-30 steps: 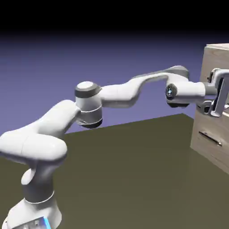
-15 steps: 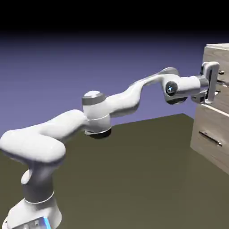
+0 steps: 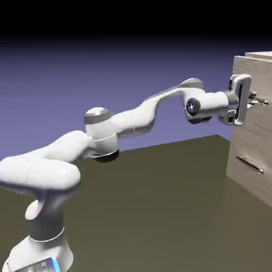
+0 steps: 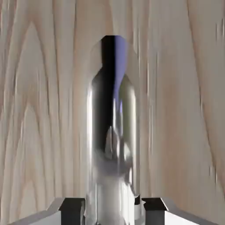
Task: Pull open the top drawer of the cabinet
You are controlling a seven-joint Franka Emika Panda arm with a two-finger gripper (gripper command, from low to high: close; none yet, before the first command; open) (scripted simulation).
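Observation:
The cabinet (image 3: 264, 54) stands at the exterior view's right edge. Its top drawer (image 3: 256, 130) has a flat light wood front that juts a little toward the arm, past the drawer below. My gripper (image 3: 253, 100) is at that drawer's metal bar handle (image 3: 261, 102), shut on it. In the hand view the shiny handle (image 4: 112, 132) runs up the picture from between my two grey fingertips (image 4: 72, 210), and the gripper (image 4: 112, 211) clamps its near end. Wood grain of the drawer front (image 4: 39, 110) fills everything behind it.
Below the top drawer sits the like lower drawer (image 3: 245, 178) with its own slim bar handle (image 3: 249, 163), closed. The dark olive table (image 3: 159, 212) stretches from the robot's base to the cabinet's foot. My arm spans the space above it.
The hand was already at the top drawer's handle and closed on it. It has since drawn back leftward, and the top drawer's front has come out with it.

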